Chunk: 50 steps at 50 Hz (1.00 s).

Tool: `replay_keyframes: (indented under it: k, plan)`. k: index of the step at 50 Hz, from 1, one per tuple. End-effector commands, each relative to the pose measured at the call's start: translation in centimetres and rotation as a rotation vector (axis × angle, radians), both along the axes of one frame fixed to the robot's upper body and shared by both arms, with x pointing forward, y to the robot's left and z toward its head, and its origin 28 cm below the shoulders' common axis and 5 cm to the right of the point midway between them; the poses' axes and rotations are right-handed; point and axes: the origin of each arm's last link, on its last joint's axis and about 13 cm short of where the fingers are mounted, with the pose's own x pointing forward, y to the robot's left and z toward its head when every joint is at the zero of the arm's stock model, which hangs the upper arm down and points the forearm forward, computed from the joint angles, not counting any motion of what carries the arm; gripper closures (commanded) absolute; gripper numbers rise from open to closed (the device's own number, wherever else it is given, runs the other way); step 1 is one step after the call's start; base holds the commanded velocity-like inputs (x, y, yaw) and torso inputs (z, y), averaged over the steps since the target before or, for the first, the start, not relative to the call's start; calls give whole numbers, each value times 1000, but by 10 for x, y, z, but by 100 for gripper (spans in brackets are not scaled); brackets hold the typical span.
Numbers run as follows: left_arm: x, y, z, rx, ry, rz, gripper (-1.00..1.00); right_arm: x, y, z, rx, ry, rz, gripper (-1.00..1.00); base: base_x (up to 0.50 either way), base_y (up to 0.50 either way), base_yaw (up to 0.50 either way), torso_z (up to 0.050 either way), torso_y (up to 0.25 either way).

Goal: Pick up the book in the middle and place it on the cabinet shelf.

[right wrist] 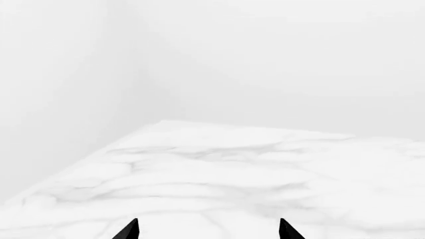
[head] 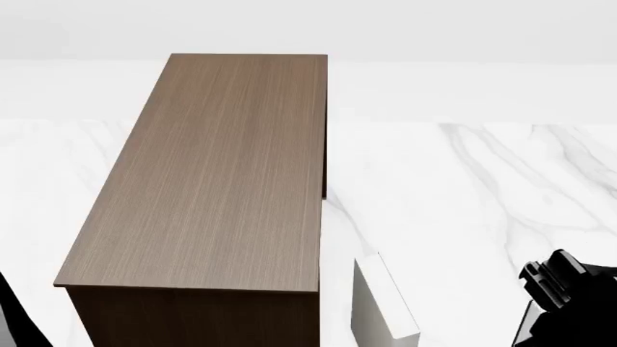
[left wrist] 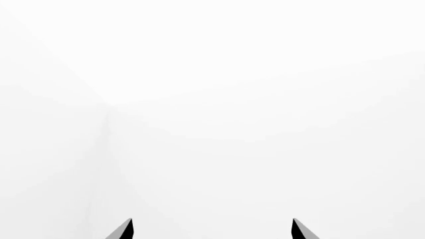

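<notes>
The cabinet shelf (head: pixel 212 181), a big dark brown wood-grain box with a long flat bare top, fills the left-centre of the head view. The dark slate-grey book is out of view. My left gripper (left wrist: pixel 212 229) is open, its two dark fingertips wide apart against blank white, with nothing between them. My right gripper (right wrist: pixel 208 229) is also open and holds nothing, hovering over the white marble surface (right wrist: pixel 252 169). In the head view only part of my right arm (head: pixel 567 289) shows, at the lower right edge.
A pale off-white book (head: pixel 386 303) stands just right of the cabinet's near corner. The cabinet rests on a white marble tabletop (head: pixel 482 188) that spreads to the right. A dark sliver of my left arm (head: pixel 14 318) shows at the lower left.
</notes>
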Motion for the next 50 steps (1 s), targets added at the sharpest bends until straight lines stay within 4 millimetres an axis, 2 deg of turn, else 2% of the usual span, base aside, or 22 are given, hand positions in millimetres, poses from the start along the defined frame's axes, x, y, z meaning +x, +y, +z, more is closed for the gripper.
replay_keyframes:
  k: [1,26,50]
  plan:
    - [1,2,1,1,-2,9,-100,-4,9,0,8,13,19,-100,0,0,0,0,0]
    - [0,1,1,6,2,1,-100,-17,25,-6,-17,17,60,-100,0,0,0,0,0]
    - [0,2,0,8,3,1,-100,-21,34,-14,-40,37,134,-100,0,0,0,0,0]
